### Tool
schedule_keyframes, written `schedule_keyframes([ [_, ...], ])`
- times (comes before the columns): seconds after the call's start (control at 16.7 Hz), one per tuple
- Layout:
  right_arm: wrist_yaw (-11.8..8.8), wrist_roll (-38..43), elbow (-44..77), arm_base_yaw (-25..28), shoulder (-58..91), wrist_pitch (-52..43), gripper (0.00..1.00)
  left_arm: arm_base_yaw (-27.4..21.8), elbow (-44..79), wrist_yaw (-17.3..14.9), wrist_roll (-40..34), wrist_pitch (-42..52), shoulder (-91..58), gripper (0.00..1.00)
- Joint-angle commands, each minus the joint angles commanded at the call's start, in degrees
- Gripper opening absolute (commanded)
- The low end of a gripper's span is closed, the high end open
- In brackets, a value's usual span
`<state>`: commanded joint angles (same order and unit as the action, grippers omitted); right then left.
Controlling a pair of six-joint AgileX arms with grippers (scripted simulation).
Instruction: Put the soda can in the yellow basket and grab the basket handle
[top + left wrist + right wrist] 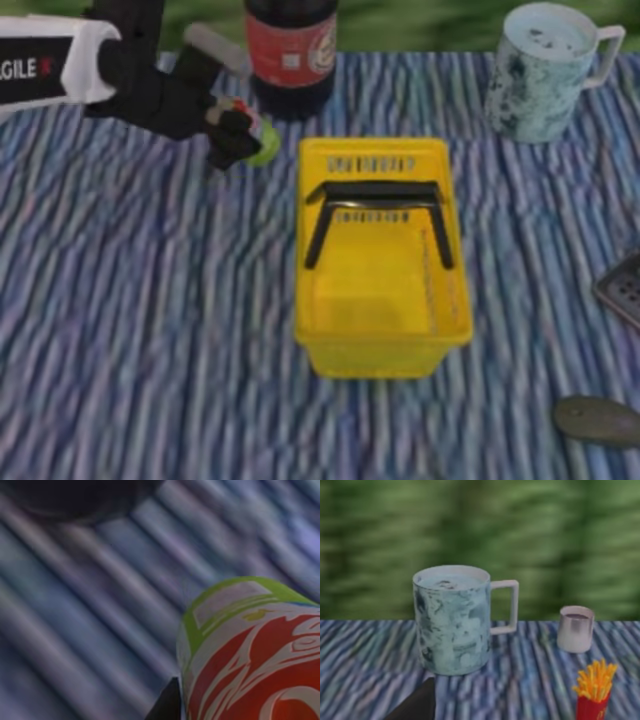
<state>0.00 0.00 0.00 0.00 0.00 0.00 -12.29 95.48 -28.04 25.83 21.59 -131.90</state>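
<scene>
- Filling the left wrist view from close up, the soda can (250, 655) showed its red band with white script and its lime-green part, with the striped blue cloth (100, 605) behind it.
- From above, the can sat at the table's far left-centre, just beside the yellow basket's (455, 300) far-left corner and outside it, near the large dark bottle (291, 50).
- The left gripper (240, 130) was closed around the soda can, only a sliver of green showing past the black fingers.
- The basket handle (380, 192) stood raised above the basket, touched by nothing.
- Well apart, at the far right, stood a marbled mug (545, 70).
- The right wrist view faced that mug, a small metal cup (575, 628) and a fries carton (594, 690); whether the right gripper was wide or narrow could not be told.
</scene>
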Motion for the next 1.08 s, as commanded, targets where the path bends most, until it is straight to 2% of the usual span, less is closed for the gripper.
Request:
schedule_keyframes([
  [0.42, 0.0, 0.0, 0.0, 0.0, 0.0, 0.0, 1.0, -3.5, -10.3, -27.7, -14.6, -41.7, 3.7, 0.0],
  [0.66, 0.0, 0.0, 0.0, 0.0, 0.0, 0.0, 1.0, -5.0, -15.0, -39.7, -20.7, -57.7, 6.7, 0.0],
  [0.84, 0.0, 0.0, 0.0, 0.0, 0.0, 0.0, 1.0, -5.6, -16.7, -44.7, -23.0, -63.4, 8.2, 0.0],
  [1.08, 0.0, 0.0, 0.0, 0.0, 0.0, 0.0, 1.0, -5.7, -17.0, -45.4, -23.3, -64.2, 8.4, 0.0],
])
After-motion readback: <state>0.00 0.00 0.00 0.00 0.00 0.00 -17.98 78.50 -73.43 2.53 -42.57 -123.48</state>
